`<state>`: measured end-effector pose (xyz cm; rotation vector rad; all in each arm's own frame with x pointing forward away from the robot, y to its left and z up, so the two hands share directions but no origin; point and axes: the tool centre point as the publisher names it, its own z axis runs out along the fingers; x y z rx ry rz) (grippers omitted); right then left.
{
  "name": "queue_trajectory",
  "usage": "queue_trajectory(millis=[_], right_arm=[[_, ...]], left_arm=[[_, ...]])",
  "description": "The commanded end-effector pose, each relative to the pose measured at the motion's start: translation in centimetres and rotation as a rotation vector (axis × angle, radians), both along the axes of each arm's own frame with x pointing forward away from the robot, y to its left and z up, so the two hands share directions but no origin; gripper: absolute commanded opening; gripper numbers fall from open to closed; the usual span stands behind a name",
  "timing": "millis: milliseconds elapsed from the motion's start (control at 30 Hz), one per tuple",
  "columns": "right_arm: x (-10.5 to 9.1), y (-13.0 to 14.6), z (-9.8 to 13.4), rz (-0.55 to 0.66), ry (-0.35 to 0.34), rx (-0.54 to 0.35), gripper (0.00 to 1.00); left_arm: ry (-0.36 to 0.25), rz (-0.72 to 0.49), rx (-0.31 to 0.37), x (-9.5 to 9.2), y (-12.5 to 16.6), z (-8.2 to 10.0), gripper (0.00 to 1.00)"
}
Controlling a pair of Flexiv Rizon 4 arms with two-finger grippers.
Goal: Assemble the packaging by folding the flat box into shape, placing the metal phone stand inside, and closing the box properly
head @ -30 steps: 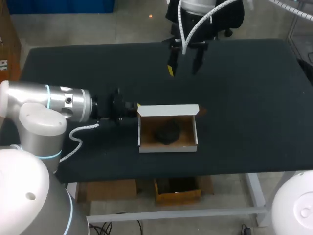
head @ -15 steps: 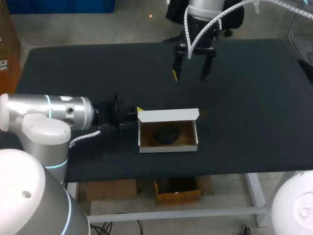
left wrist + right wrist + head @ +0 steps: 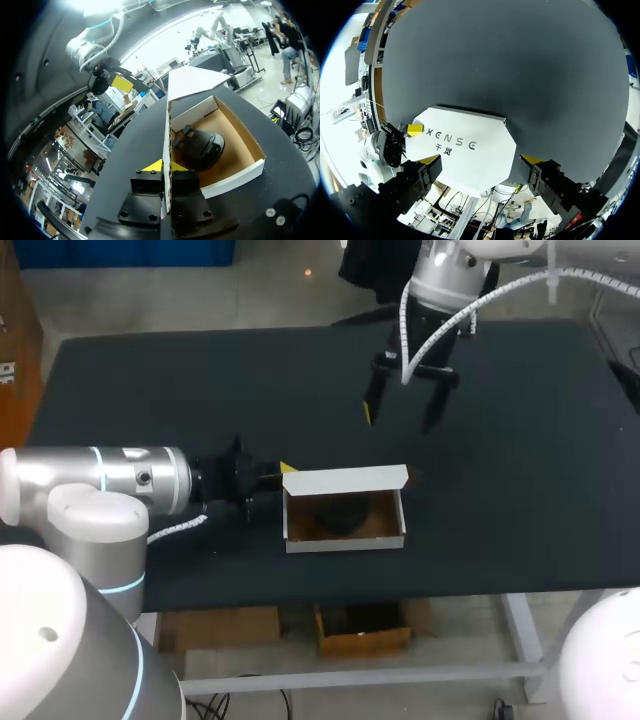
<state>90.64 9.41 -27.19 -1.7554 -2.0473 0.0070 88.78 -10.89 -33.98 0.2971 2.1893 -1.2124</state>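
**Q:** What is the state of each tool?

**A:** The left tool (image 3: 166, 166) is clenched on the box (image 3: 345, 540). One yellow tip sits against each face of the thin white raised lid, at its end nearest that arm. The right tool (image 3: 400, 416) is released. Its two fingers are spread wide, nothing is between them, and it touches nothing.

**Q:** Where does the right tool stand relative to the box?

**A:** It hangs above the table (image 3: 150, 390), between the box and the far edge. It is well apart from the box and points down.

**Q:** Where is the box, and in what condition?

**A:** It rests near the front edge of the table, about midway along it. The walls are folded up and the top is open. The lid (image 3: 345, 480) is raised along the far wall, with its white outer face turned toward the right tool.

**Q:** Where is the phone stand?

**A:** The phone stand (image 3: 200, 147), a dark rounded object, lies inside the box on the brown floor. It is near the middle, just ahead of the left tool's fingers.
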Motion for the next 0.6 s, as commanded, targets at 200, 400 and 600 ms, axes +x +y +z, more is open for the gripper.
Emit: queue_trajectory(millis=[200,400,600], right_arm=[[-0.8,-0.6,-0.1,-0.030,-0.077,0.025,1.00],[-0.4,0.1,0.1,-0.012,-0.056,0.011,1.00],[-0.3,0.6,0.2,-0.062,0.045,0.037,1.00]], left_arm=[[-0.020,0.004,-0.011,-0.2,-0.2,-0.5,0.00],[-0.027,-0.002,-0.015,-0.3,-0.3,-0.5,0.00],[-0.043,-0.007,-0.012,-0.4,-0.3,-0.5,0.00]])
